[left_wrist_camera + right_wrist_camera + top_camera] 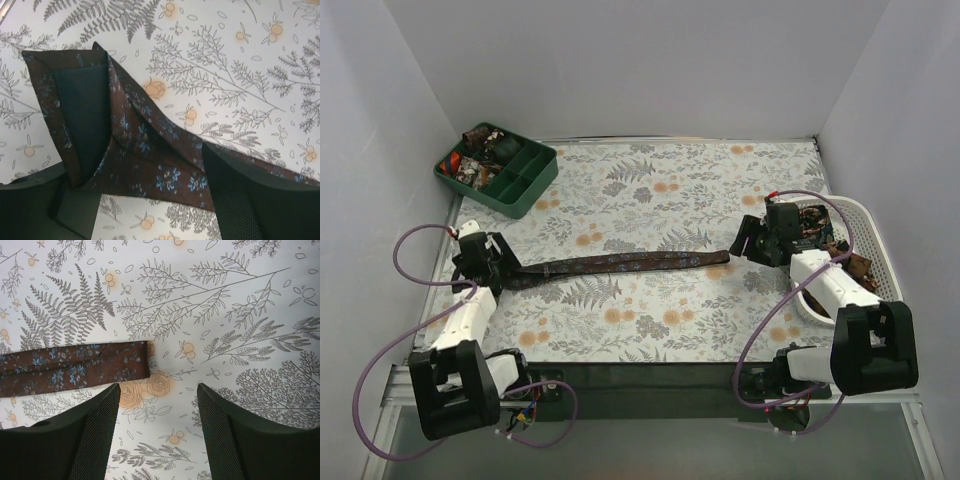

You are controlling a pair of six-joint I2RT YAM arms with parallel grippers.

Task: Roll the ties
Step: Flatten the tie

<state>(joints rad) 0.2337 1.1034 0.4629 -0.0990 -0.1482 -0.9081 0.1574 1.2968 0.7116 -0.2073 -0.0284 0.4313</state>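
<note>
One brown tie [620, 263] with small blue flowers lies stretched out across the table between my two grippers. My left gripper [492, 262] is over its wide end, and my right gripper [744, 246] is just past its narrow end. In the left wrist view the wide end [150, 150] lies crumpled with its black lining [82, 117] turned up. It runs between the spread fingers of my open left gripper [140, 170]. My right gripper [159, 390] is open over the bare cloth, and the tie's narrow end [75, 367] lies flat just beyond its left fingertip, apart from it.
A dark green divided tray [525, 190] holding rolled ties stands at the back left. A white lattice basket [868, 225] with more ties sits at the right edge, behind my right arm. White walls enclose the table on three sides.
</note>
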